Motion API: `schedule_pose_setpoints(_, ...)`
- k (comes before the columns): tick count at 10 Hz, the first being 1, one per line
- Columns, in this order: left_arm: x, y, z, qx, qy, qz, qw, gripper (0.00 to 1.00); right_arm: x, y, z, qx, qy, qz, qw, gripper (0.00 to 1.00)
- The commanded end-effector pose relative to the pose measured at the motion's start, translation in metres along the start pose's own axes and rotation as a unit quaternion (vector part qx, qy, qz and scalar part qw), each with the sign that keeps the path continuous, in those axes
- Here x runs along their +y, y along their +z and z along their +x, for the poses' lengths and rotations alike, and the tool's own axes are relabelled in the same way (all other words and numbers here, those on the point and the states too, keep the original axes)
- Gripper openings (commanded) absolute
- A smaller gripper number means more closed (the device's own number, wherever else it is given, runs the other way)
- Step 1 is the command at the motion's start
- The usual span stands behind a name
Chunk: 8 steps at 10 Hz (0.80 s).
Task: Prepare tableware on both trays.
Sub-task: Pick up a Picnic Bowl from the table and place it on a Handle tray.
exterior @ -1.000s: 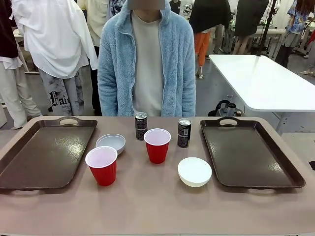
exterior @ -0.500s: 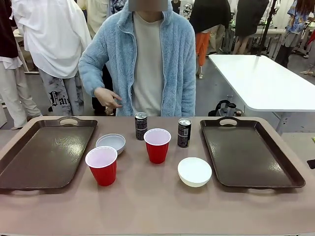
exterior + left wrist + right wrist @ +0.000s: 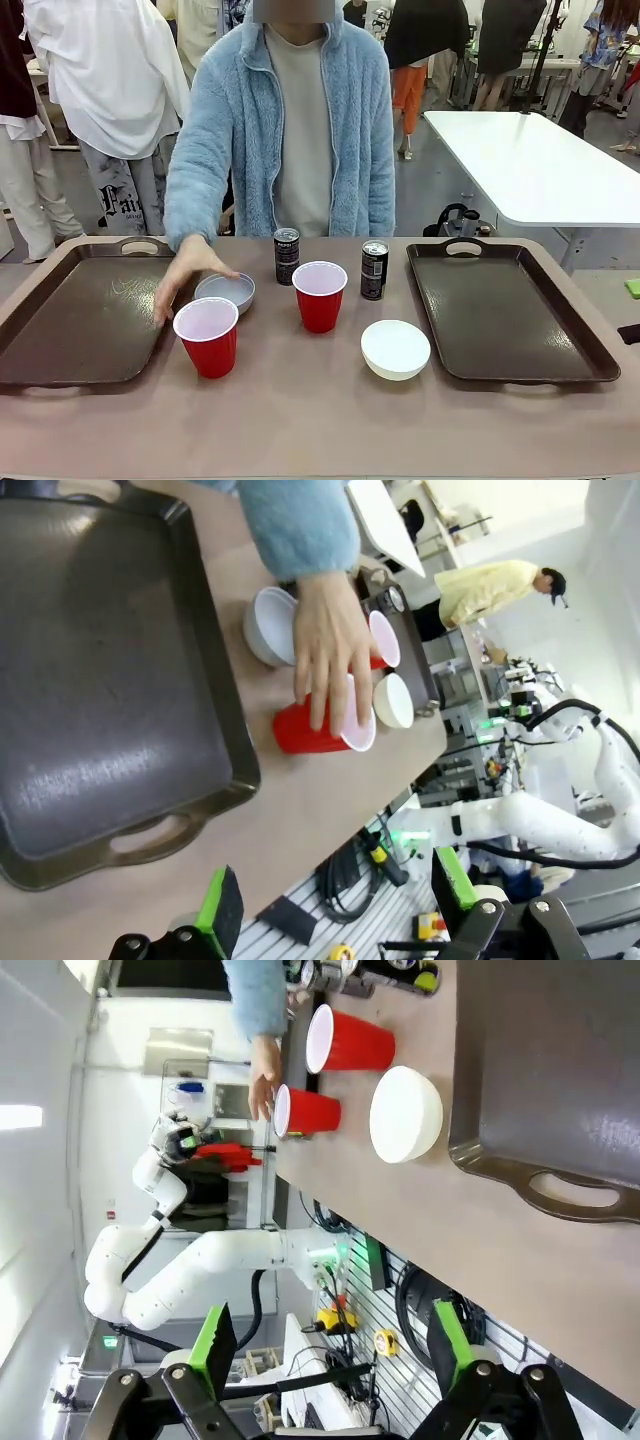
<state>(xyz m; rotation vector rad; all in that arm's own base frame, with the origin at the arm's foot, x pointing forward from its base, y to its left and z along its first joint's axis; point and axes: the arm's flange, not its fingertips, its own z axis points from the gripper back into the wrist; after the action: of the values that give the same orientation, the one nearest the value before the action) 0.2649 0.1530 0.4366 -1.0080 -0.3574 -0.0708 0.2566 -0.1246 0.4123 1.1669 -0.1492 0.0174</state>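
Step in hand: the first placement. The left tray [image 3: 90, 310] and right tray [image 3: 510, 310] lie bare. Between them on the tan surface [image 3: 300, 420] stand the near cup [image 3: 207, 338], far cup [image 3: 319, 296], left bowl [image 3: 230, 291], right bowl [image 3: 395, 349], left can [image 3: 287, 256] and right can [image 3: 374, 270]. The person's hand [image 3: 185, 275] lies at the left bowl, beside the near cup. The left claw [image 3: 337, 895] and right claw [image 3: 330, 1345] are wide, holding nothing. Next move, by judgement: lower one claw onto an item clear of that hand. Beyond — a white table [image 3: 540, 160] and standing people.
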Motion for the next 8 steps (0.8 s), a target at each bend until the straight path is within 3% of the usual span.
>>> schedule_pose_setpoints(1,-0.001,0.001,0.000,-0.002,0.004,-0.003,1.000,1.00,0.046,-0.018,0.023,0.031,-0.032,-0.077,0.996,1.00)
schedule_pose_setpoints(2,-0.001,0.001,0.000,-0.002,0.004,-0.003,1.000,1.00,0.072,-0.026,0.040,0.041,-0.053,-0.115,0.991,1.00)
schedule_pose_setpoints(4,-0.001,0.001,0.000,-0.002,0.004,-0.003,1.000,1.00,0.105,-0.054,0.079,0.014,-0.089,-0.154,0.984,1.00)
schedule_pose_setpoints(5,-0.001,0.001,0.000,-0.002,0.004,-0.003,1.000,1.00,0.071,-0.027,0.039,0.027,-0.046,-0.111,0.992,1.00)
schedule_pose_setpoints(8,-0.001,0.001,0.000,-0.002,0.004,-0.003,1.000,1.00,0.071,-0.027,0.039,0.027,-0.046,-0.111,0.992,1.00)
